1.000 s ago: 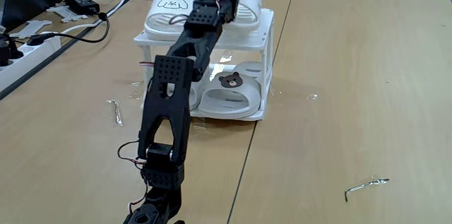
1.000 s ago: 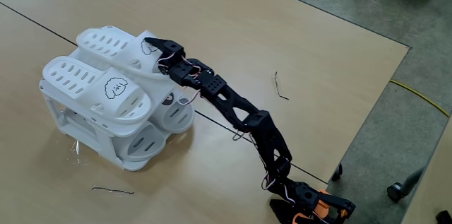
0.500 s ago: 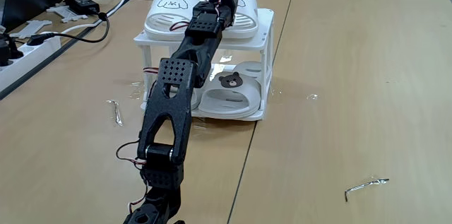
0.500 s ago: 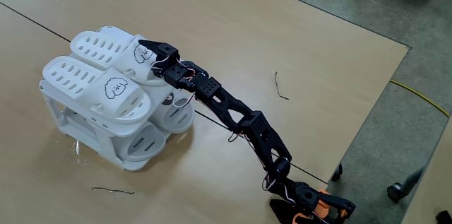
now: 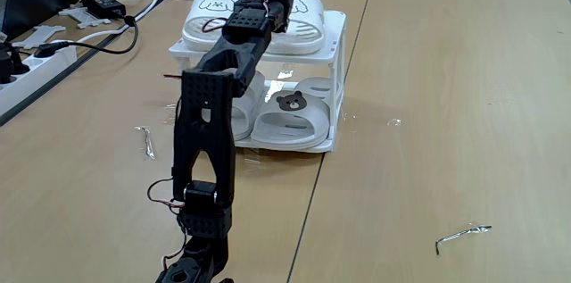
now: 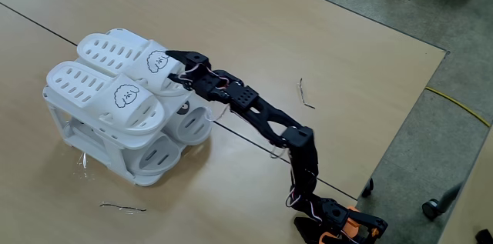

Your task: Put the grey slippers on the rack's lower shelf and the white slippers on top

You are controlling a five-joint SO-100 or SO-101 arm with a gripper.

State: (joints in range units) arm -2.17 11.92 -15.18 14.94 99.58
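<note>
- Reaching out over the counter [image 5: 428, 95], the arm is stretching toward the rack [image 6: 73, 132], and the gripper [image 6: 176, 65] is hanging just at the strap end of one white slipper on the rack's top, in a fixed view.
- Sitting side by side on the rack's slatted top, the white slippers [image 6: 115, 90] are showing their dog faces toward the arm, which suggests they are resting where the task wants them.
- Lying under that top, on the lower shelf [image 5: 299, 145], the grey slippers [image 5: 290, 122] are filling the tray, one bear badge facing out of the rack's open front.
- The gripper is partly open: its fingers are standing apart near the nearer white slipper's strap, not pinching it.
- Standing this way, the arm is probably finishing the last placement, since all four slippers are sitting on the rack.
</note>
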